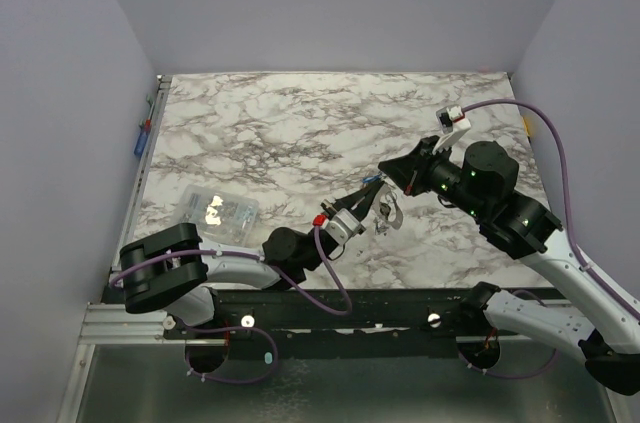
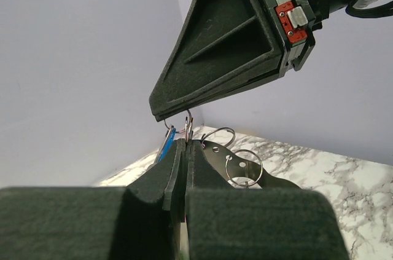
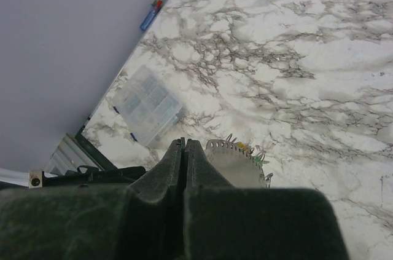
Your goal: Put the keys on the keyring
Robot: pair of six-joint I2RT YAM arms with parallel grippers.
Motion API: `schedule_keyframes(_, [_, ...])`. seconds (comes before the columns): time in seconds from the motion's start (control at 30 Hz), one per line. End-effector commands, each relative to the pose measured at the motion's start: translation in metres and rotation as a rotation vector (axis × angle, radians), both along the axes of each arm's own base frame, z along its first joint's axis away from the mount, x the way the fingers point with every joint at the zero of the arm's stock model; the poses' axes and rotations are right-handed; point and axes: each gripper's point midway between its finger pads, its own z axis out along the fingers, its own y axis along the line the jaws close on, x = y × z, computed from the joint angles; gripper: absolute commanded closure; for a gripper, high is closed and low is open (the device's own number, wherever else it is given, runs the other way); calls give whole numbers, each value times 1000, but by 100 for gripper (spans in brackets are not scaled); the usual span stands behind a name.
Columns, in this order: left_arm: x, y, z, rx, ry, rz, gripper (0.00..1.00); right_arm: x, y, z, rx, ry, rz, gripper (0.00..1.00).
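My left gripper [image 1: 368, 195] [image 2: 185, 143] is shut, and a thin wire keyring [image 2: 188, 126] stands pinched between its tips above the table. A blue key [image 2: 166, 143] [image 1: 373, 181] hangs by the left finger. My right gripper [image 1: 384, 169] [image 2: 163, 109] [image 3: 185, 143] is shut, and its tip sits on top of that ring; I cannot tell whether it grips it. Just beyond lies a perforated half-round metal plate [image 3: 236, 161] [image 2: 270, 177] [image 1: 388, 218] carrying small split rings, with a yellow key [image 3: 243, 145] and a green key [image 3: 258, 153] at its rim.
A clear plastic box [image 1: 218, 208] [image 3: 147, 105] lies on the marble table near the left arm. A blue-and-red pen [image 1: 142, 140] [image 3: 149, 19] rests on the left rail. Lilac walls close three sides.
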Motion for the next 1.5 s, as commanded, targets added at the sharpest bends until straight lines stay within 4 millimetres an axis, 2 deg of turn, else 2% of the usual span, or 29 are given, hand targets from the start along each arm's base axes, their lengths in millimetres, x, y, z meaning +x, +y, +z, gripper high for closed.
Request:
schedule_keyframes(0.0, [-11, 43, 64, -299, -83, 25, 100, -3, 3, 4, 15, -13, 20, 99])
schedule_keyframes(0.67, [-1, 38, 59, -288, -63, 73, 100, -7, 8, 4, 6, -5, 54, 99])
schedule_keyframes(1.47, [5, 37, 60, -289, -59, 104, 100, -9, 19, -13, -55, 19, 71, 99])
